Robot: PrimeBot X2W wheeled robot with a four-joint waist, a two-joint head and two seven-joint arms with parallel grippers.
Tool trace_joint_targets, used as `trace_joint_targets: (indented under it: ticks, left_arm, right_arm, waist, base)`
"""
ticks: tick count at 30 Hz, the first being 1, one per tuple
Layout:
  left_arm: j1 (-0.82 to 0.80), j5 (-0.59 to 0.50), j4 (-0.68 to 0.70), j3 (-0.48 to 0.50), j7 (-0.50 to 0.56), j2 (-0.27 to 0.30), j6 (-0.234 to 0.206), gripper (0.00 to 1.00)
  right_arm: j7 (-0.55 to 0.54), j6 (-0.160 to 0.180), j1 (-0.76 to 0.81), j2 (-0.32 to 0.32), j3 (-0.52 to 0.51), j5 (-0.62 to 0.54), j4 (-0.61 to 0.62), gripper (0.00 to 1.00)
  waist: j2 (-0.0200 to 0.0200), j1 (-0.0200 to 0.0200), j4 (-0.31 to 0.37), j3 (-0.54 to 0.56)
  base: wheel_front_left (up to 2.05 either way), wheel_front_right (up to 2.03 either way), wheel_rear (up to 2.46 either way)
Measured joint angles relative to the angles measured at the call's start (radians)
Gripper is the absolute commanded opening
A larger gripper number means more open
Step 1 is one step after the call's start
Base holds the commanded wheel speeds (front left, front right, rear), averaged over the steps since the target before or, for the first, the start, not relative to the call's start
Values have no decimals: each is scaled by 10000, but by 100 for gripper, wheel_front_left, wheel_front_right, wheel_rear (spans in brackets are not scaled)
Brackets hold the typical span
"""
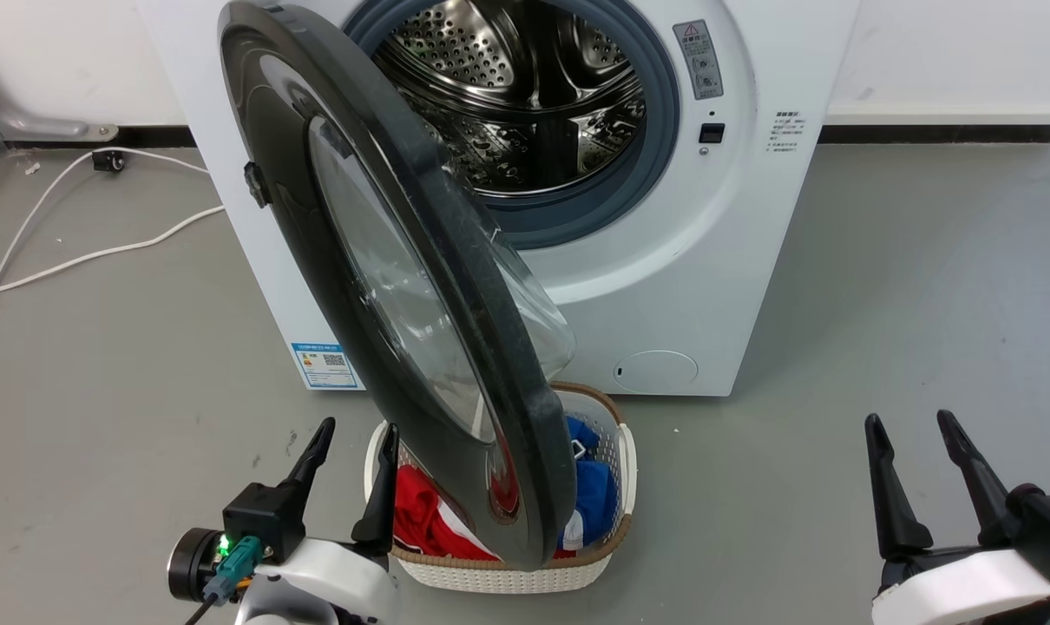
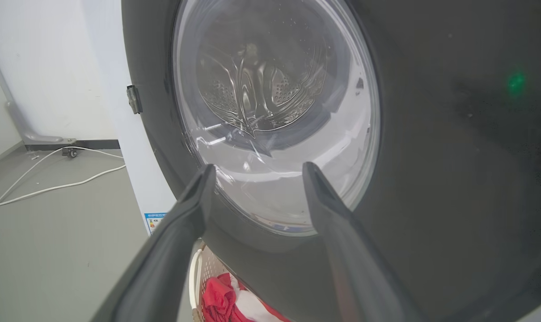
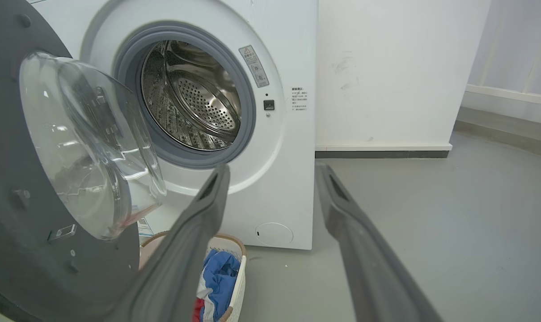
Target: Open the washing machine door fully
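The white washing machine (image 1: 681,286) stands against the wall with its steel drum (image 1: 525,95) exposed. Its round black washing machine door (image 1: 525,434) hangs about half open, hinged at the machine's left, its free edge swung out over the basket. The clear glass bowl (image 3: 87,147) bulges from the door's inner face. My left gripper (image 1: 358,434) is open, low at the door's outer face, fingers empty; its wrist view looks at the door (image 2: 431,179) close up, the gripper (image 2: 257,172) open before the glass. My right gripper (image 1: 914,425) is open and empty at the lower right, far from the door (image 3: 15,250).
A white laundry basket (image 1: 508,573) with red and blue clothes sits on the floor under the door's edge, in front of the machine. White cables (image 1: 82,256) lie on the grey floor at the left. Bare floor (image 1: 907,304) stretches to the right of the machine.
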State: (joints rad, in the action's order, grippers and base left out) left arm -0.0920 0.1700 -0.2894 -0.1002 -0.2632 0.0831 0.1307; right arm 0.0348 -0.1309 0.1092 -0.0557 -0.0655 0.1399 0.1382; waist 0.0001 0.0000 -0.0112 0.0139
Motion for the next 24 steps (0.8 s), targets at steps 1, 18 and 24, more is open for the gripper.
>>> trace_joint_targets:
  ticks: [1,18,24]
  left_arm:
    - [-2,-2,0,2,0,-2,0,100]
    - [-7,-140,-4,90,0,6,0,100]
    - [-32,-159,-17,107,0,6,0,100]
  right_arm:
    - [0,0,1,6,-10,-2,-56,100]
    - [54,2,28,31,-13,-244,-600,100]
    - [-2,0,28,33,-13,-211,-650,100]
  waist:
    - [0,0,-14,-2]
    - [0,1,-38,35]
    - [0,1,-53,28]
  base:
    - [0,0,0]
    - [0,0,0]
    - [0,0,0]
